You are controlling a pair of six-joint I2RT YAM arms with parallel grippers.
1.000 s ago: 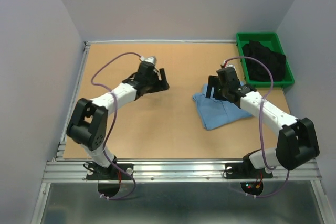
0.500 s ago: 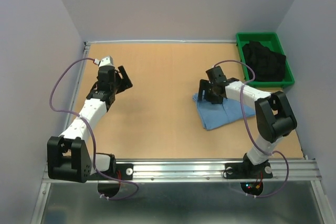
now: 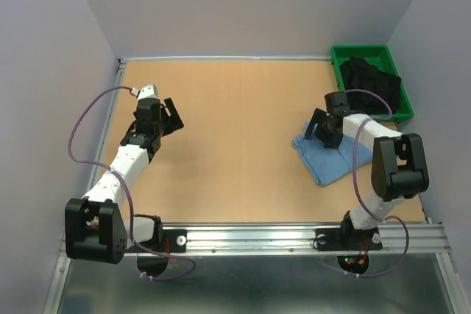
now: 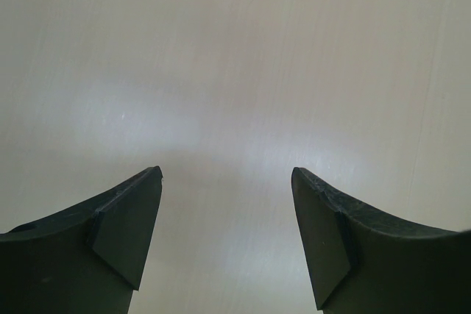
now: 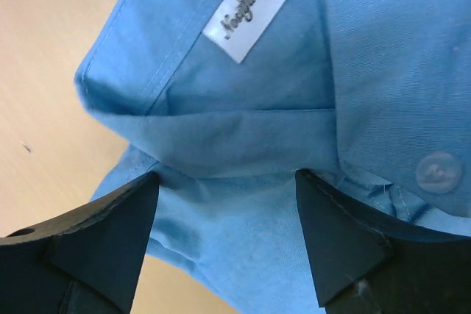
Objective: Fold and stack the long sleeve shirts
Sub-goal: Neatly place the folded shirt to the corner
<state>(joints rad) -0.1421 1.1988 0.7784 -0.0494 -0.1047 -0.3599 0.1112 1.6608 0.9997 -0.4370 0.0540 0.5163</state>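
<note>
Bin [image 3: 360,50], dark clothes [image 3: 372,82] inside, near folded shirt [image 3: 333,162].

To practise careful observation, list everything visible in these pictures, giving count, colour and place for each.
folded dress shirt: one, light blue, right side of table
shirt label: one, white, by the collar
button: one, pale blue, on the shirt
bin: one, green, far right corner
clothes: one heap, black, inside the bin
table: one, light brown, under everything
arms: two, white and black, near edge
left tool: one, black, open, above bare table at left
right tool: one, black, open, over the shirt's collar
</note>
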